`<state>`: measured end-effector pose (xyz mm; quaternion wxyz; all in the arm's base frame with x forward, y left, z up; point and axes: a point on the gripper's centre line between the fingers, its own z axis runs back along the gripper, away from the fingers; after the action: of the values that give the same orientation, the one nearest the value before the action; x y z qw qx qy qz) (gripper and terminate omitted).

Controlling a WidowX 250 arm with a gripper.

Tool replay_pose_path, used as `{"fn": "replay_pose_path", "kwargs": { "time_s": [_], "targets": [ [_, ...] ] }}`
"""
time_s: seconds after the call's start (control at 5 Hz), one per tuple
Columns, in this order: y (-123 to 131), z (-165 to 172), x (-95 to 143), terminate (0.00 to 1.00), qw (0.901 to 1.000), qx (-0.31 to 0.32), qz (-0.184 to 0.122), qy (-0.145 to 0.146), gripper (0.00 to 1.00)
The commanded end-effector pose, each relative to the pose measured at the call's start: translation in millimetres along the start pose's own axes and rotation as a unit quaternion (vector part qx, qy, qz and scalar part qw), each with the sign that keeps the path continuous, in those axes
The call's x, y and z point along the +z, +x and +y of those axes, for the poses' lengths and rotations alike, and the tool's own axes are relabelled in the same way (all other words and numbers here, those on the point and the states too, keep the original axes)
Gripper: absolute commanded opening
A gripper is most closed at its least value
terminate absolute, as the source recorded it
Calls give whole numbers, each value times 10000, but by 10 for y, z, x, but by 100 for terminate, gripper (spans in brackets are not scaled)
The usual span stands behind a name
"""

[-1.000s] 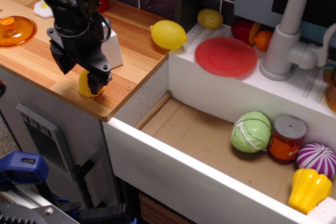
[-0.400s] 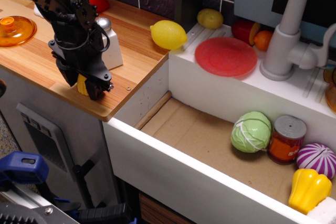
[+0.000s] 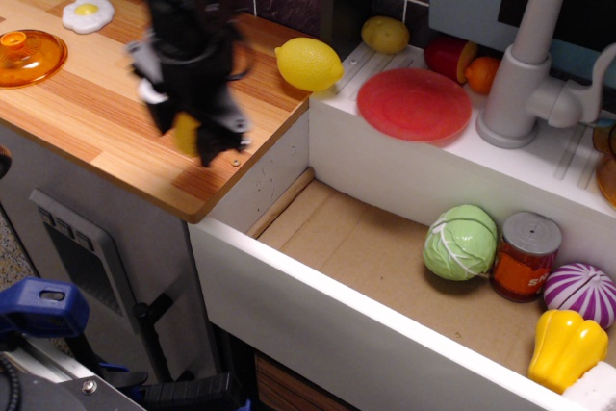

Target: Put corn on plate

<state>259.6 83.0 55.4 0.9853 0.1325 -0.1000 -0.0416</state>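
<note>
Transport step: the gripper [image 3: 192, 132], blurred, hangs above the wooden counter [image 3: 87, 113] near its right edge, its fingers closed on the corn [image 3: 185, 132], visible only as a yellow patch. The plate [image 3: 414, 103] lies bare on the white ledge [image 3: 539, 156] behind the sink, well apart. The next move probably calls for carriage rightward past the lemon [image 3: 308, 63] to above the plate, then release.

1. Corn [image 3: 185, 132]: small yellow piece, blurred, clamped between the fingers of the gripper [image 3: 192, 137] and lifted off the wooden counter; only a sliver shows between the dark jaws.
2. Plate [image 3: 415, 103]: flat, round, red, with a shallow rim, lying level on the white ledge well to the gripper's right and slightly farther back.
</note>
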Motion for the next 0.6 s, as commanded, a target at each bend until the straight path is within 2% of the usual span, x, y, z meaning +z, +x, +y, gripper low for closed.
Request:
{"fn": "replay_pose_path", "kwargs": {
  "time_s": [0.0, 0.2, 0.4],
  "targets": [
    [547, -253, 330, 0, 9975, -388, -597, 44, 0],
    [921, -421, 277, 0, 9928, -863, -822, -110, 0],
    [1162, -564, 154, 0, 9868, -1328, -900, -234, 0]
  ]
}}
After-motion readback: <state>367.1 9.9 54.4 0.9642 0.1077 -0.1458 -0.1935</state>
